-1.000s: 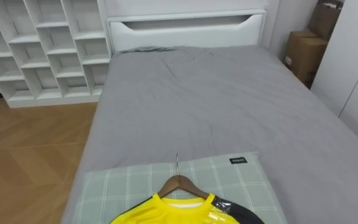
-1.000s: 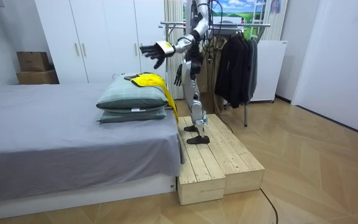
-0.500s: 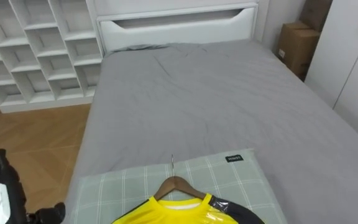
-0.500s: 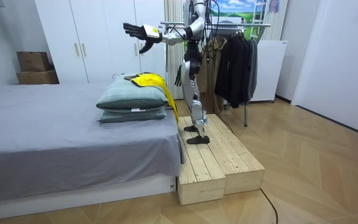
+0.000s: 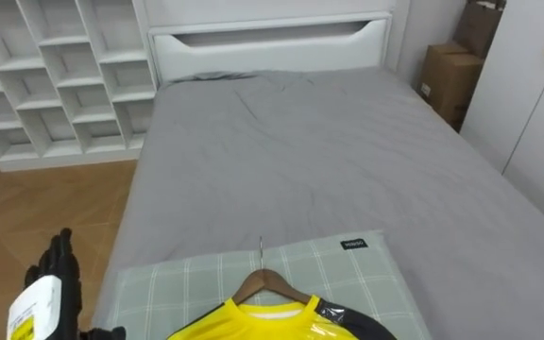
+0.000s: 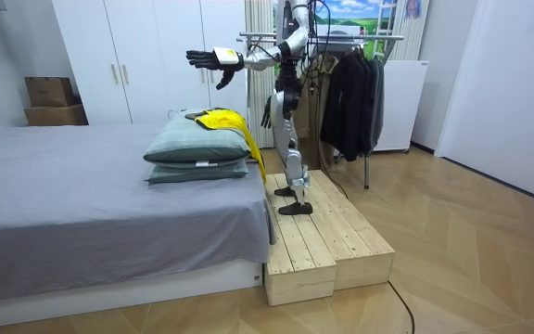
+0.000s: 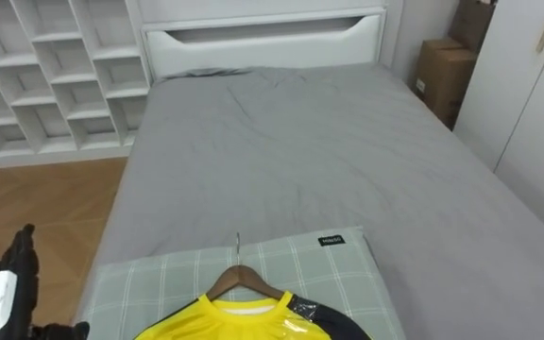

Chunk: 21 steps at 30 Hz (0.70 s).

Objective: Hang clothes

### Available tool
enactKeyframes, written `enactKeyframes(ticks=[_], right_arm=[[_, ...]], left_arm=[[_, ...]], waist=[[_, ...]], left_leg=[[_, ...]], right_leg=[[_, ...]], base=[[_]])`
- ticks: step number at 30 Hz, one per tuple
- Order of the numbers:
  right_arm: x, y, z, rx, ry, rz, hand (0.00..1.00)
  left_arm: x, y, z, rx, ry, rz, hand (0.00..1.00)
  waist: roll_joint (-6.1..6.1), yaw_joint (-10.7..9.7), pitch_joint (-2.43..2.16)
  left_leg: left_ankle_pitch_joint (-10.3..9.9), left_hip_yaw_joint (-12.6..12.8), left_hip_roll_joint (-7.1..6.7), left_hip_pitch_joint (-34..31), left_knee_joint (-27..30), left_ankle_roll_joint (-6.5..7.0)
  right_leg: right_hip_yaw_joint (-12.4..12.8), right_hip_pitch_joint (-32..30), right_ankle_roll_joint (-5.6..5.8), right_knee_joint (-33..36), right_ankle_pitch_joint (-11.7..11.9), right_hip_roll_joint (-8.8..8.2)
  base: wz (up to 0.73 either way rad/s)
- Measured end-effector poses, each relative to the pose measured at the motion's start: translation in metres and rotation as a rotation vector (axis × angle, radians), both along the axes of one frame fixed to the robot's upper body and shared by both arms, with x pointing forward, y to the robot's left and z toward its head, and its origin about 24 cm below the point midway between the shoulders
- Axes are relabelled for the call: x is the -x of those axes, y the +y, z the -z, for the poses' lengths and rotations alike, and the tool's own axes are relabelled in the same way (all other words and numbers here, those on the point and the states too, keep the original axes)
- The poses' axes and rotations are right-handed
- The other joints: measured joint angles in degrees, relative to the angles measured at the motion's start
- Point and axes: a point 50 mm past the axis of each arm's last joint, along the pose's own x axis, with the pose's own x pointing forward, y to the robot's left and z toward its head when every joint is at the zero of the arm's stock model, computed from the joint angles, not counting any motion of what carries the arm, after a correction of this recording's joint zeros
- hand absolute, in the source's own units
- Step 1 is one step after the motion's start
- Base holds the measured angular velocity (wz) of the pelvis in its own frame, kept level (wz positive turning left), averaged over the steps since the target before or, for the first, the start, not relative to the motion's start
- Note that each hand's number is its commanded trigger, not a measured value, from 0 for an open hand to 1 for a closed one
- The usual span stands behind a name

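**Left robot hand raised, hanger not yet taken**

The yellow short-sleeved shirt (image 5: 253, 323) sits on a brown wooden hanger (image 5: 268, 281) and lies flat on the green checked pillow (image 5: 371, 274), bottom centre of the left eye view, at the near end of the grey bed (image 5: 329, 161). The hanger's thin metal hook (image 5: 261, 253) points up-frame toward the headboard. Its shoulders run left to right across the frame.

The left robot hand (image 5: 64, 279) is in the lower left corner, fingers straight and spread, holding nothing. The hanger lies to its right, and the room view shows the hand well above the pillow. The right robot hand (image 6: 265, 113) hangs by the hip in the room view, and I cannot tell its fingers.

The left hand is nearer, so the next move is likely down and right to the hanger neck. The metal clothes rack (image 6: 378, 37) stands behind the robot.
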Motion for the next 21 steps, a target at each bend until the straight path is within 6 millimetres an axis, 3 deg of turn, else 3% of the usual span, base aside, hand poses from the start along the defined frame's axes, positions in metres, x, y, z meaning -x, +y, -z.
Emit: enactKeyframes(ticks=[9,21], right_arm=[[-0.006,0.000,-0.001,0.009,-0.009,-0.042,0.00],[-0.005,0.000,-0.001,0.007,-0.009,-0.024,0.00]], left_arm=[[0.005,-0.014,0.016,-0.149,0.119,0.124,0.00],[0.009,-0.015,0.026,-0.240,0.197,0.122,0.00]], waist=[[0.13,-1.24,-0.15],[-0.14,-1.76,-0.03]], left_leg=[[0.00,0.01,0.04,0.04,0.17,0.00],[0.01,0.05,0.10,0.25,-0.25,0.00]], right_leg=[[-0.07,0.12,0.00,0.05,0.00,0.00],[-0.09,0.13,0.00,-0.04,0.00,0.02]], base=[[0.00],[0.00]])
